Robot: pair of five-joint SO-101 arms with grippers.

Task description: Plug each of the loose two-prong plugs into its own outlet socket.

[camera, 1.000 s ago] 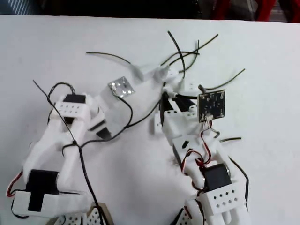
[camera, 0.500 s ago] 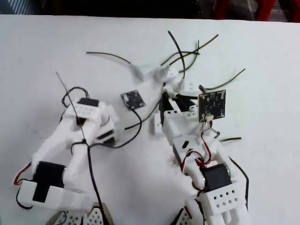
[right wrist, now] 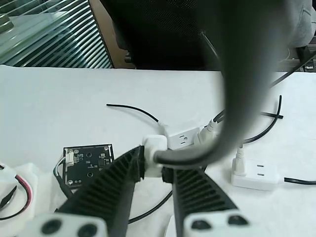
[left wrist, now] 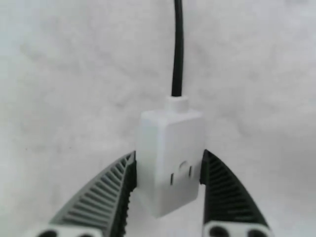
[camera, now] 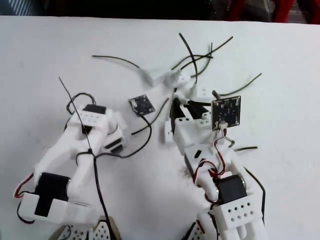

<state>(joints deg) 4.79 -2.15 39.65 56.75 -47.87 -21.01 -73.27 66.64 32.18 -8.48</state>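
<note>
A lab-like office room; slatted window blinds [right wrist: 49, 34] and a dark mesh chair [right wrist: 163, 29] behind a white bench [camera: 45, 50]; bare circuit boards [camera: 226, 111] on printed robot arms [camera: 65, 150].

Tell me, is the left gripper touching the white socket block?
Touching. The left wrist view shows both fingers of the left gripper flush against opposite sides of the white socket block, with no gap.

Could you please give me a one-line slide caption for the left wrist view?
Left gripper clamps a white socket, its black cord trailing across the table.
</note>
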